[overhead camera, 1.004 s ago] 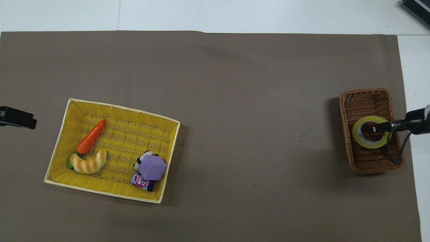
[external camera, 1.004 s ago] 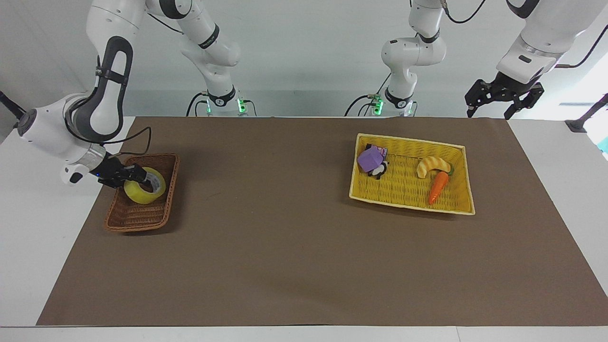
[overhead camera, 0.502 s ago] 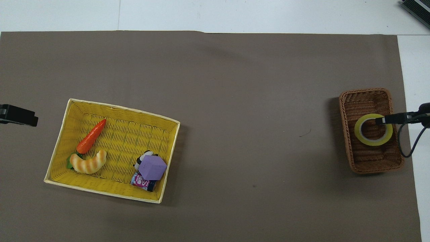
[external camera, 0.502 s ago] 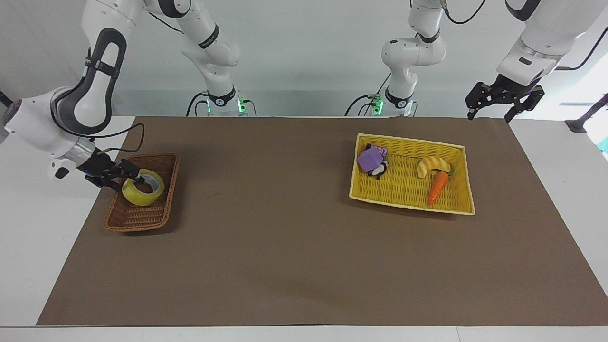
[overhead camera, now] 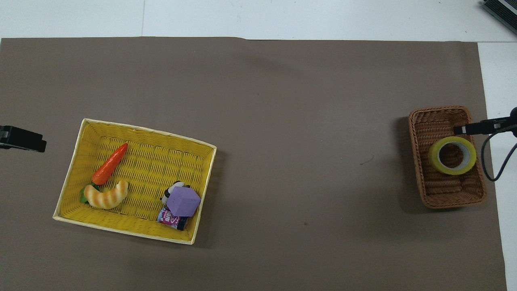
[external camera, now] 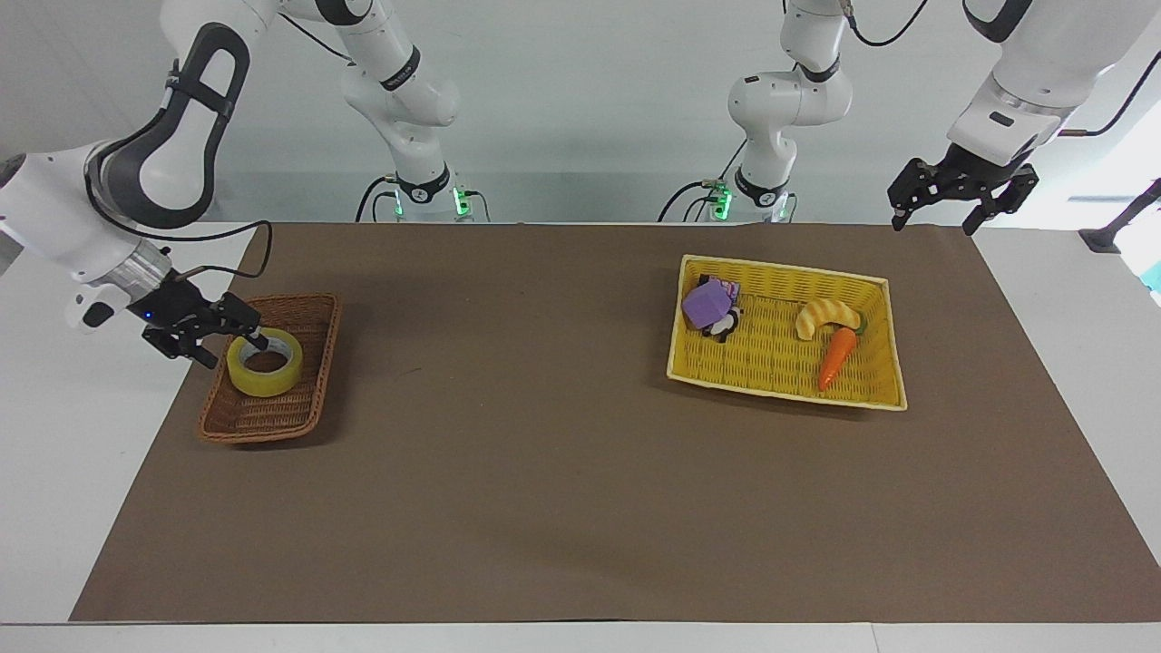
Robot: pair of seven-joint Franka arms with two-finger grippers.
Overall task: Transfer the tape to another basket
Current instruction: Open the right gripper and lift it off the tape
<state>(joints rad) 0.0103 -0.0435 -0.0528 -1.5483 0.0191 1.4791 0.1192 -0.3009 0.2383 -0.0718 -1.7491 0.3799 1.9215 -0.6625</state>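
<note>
- tape [external camera: 265, 362] lying flat inside the brown wicker basket [external camera: 308, 404]
- right gripper [external camera: 224, 336] spread wide, empty, at the basket's rim beside the tape
- left gripper [external camera: 937, 217] open, waiting above the table edge

Bright even overhead light, soft short shadows beside baskets, sharp focus throughout

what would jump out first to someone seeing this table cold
The bright yellow basket toward the left arm's end, holding a carrot, a bread piece and a purple block. Then the tape lying flat in the brown wicker basket at the right arm's end, the right end effector open beside it.
</note>
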